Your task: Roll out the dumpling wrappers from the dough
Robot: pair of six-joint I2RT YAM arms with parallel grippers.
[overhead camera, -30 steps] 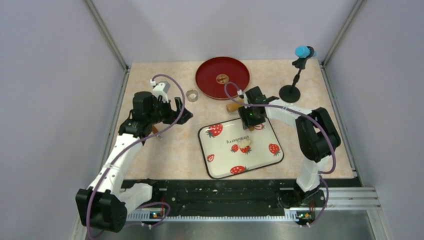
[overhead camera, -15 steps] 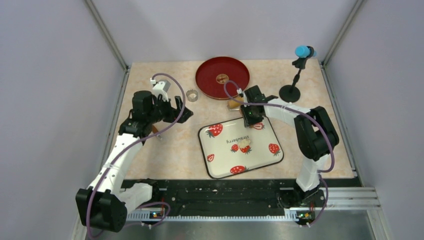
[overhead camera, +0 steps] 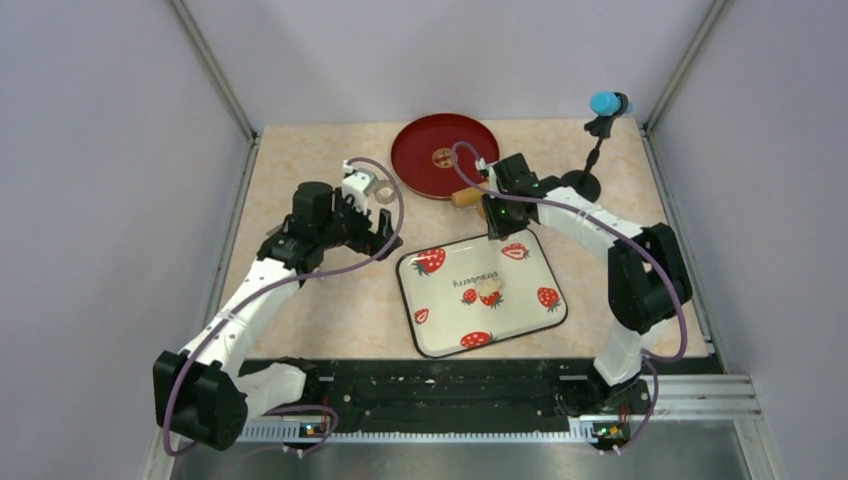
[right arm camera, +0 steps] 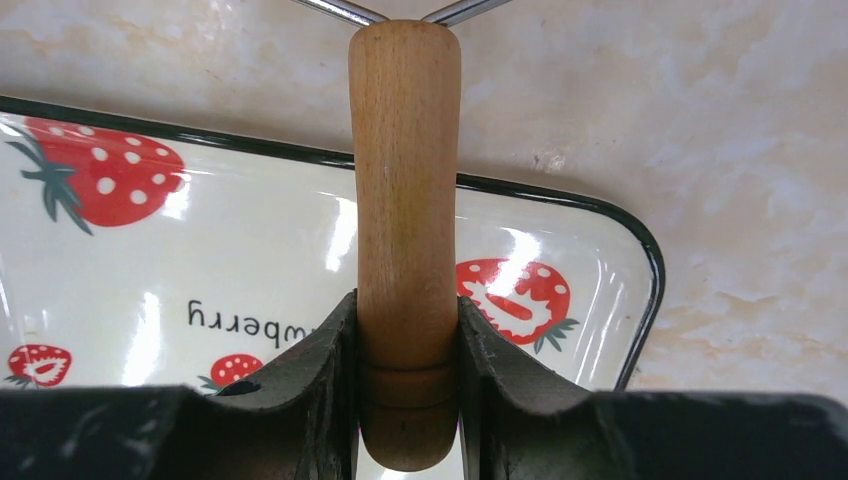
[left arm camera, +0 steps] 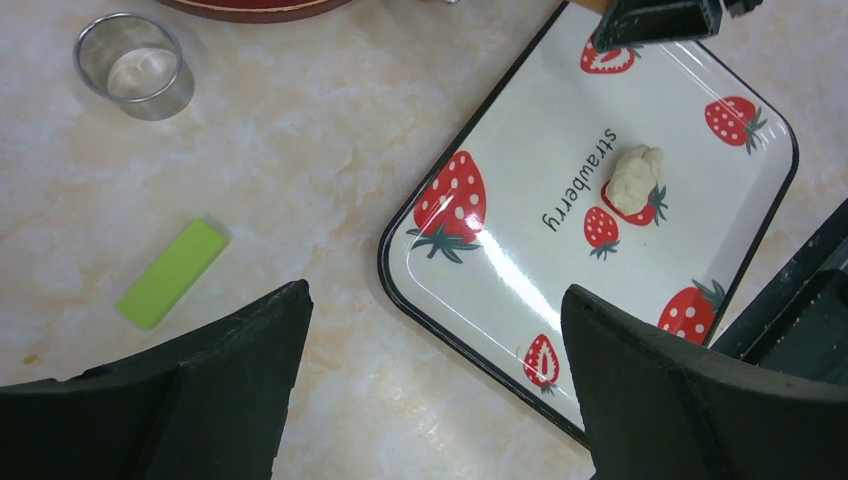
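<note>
Squarely on tray (overhead camera: pixel 515 315): dough (overhead camera: pixel 489 288), apart from right claw (right arm camera: pixel 408 335) gripping roller (right arm camera: pixel 405 180) and left claw (left arm camera: pixel 435 302) agape.

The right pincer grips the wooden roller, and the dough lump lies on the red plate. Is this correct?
Not quite: the dough lump lies on the strawberry tray, as the left wrist view shows. The right pincer does grip the wooden roller.

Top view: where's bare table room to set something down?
Free: marble tabletop between the left arm and the strawberry-printed white tray, toward the near edge. Crowded: behind the tray, around the red round plate, small metal ring and right gripper holding the wooden roller.
</note>
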